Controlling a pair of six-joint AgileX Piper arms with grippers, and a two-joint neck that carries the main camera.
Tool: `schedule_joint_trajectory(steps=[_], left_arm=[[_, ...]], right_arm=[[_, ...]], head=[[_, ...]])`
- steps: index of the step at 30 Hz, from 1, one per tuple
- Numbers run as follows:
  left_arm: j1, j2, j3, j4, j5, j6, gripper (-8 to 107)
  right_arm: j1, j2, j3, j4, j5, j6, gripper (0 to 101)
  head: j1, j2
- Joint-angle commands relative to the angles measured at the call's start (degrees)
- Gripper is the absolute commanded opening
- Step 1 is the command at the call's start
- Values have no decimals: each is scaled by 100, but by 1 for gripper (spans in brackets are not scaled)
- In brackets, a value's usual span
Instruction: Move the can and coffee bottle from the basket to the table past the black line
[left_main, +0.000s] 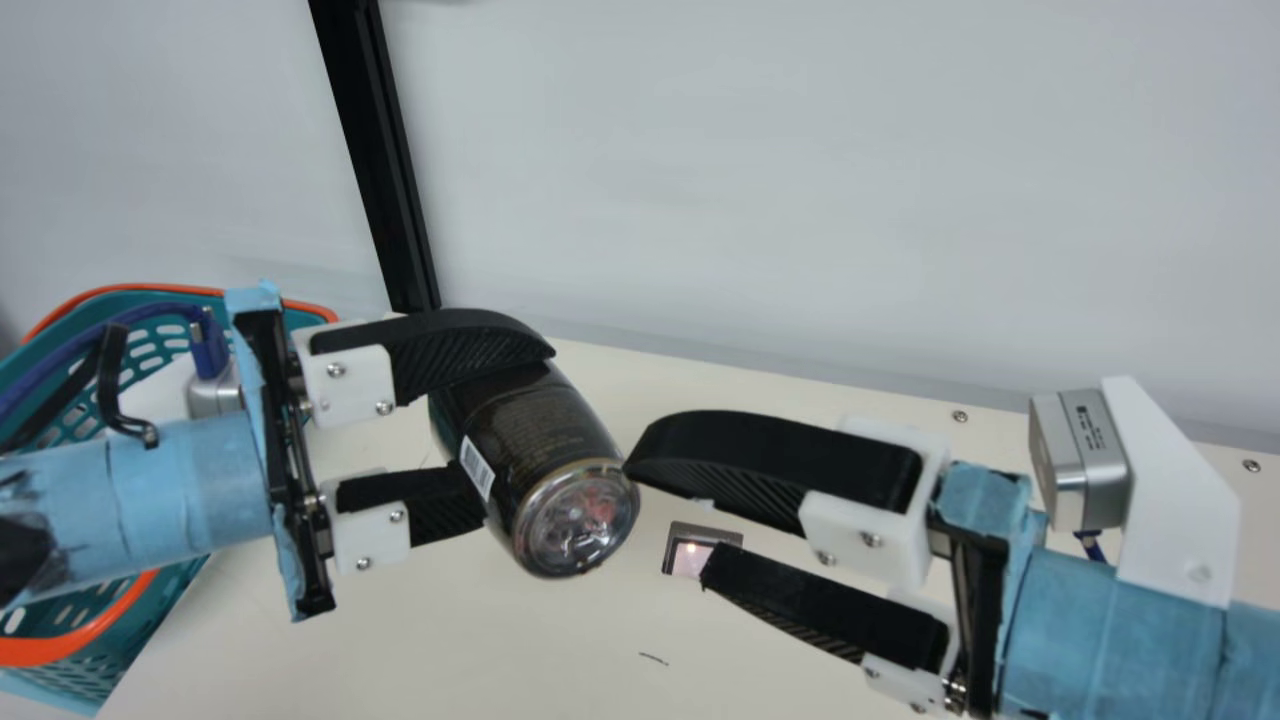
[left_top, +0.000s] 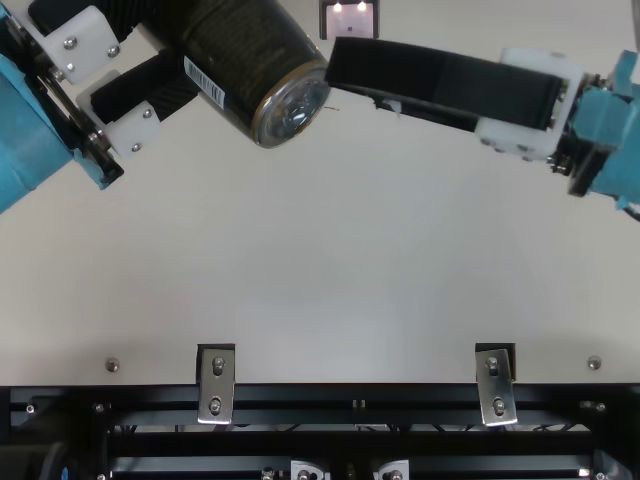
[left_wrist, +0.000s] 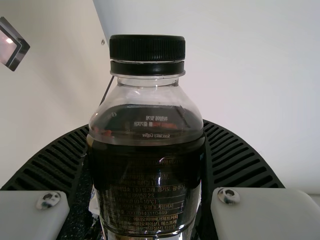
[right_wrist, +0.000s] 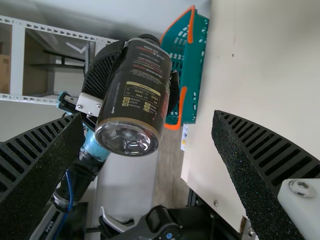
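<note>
The dark coffee bottle (left_main: 540, 430) is held tilted above the table by my left gripper (left_main: 455, 435), its clear base turned toward my right gripper (left_main: 672, 520). In the top view the bottle (left_top: 235, 60) has its base beside the upper finger of my right gripper. Between the fingers of my left gripper (left_wrist: 145, 150), the left wrist view shows the bottle (left_wrist: 145, 175) with its black cap. My right gripper (right_wrist: 150, 120) stands open, and the bottle (right_wrist: 137, 90) is beyond its fingertips. Whether the two touch, I cannot tell.
The teal basket with orange handles (left_main: 75, 660) stands at the table's left edge, partly behind my left arm. A small dark-framed square (left_main: 702, 548) lies on the table (left_main: 480, 640) below the grippers. A black post (left_main: 375, 150) rises behind.
</note>
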Motion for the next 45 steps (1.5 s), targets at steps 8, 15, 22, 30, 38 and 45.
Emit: schedule_joint_trajectory(steps=[8,15,22,30,38,45], left_arm=[[0,0,0,0,0,0,10],[0,0,0,0,0,0,10],[0,0,0,0,0,0,10],[0,0,0,0,0,0,10],[0,0,0,0,0,0,10],[0,0,0,0,0,0,10]], right_arm=[[275,221,83,840,-90,-233,101],[523,399,85,1221,-222,-354,101],[813,587,21,1498,-403,-456,101],[1048,757,-53,1690,-558,-535,101],[1211,889,-186,1712,-669,-480,101],[1350,994,-286,1712,-757,-436,101]], head=[[-212,-19],[-212,-19],[-212,-19],[-212,-19],[-212,-19],[-212,-19]])
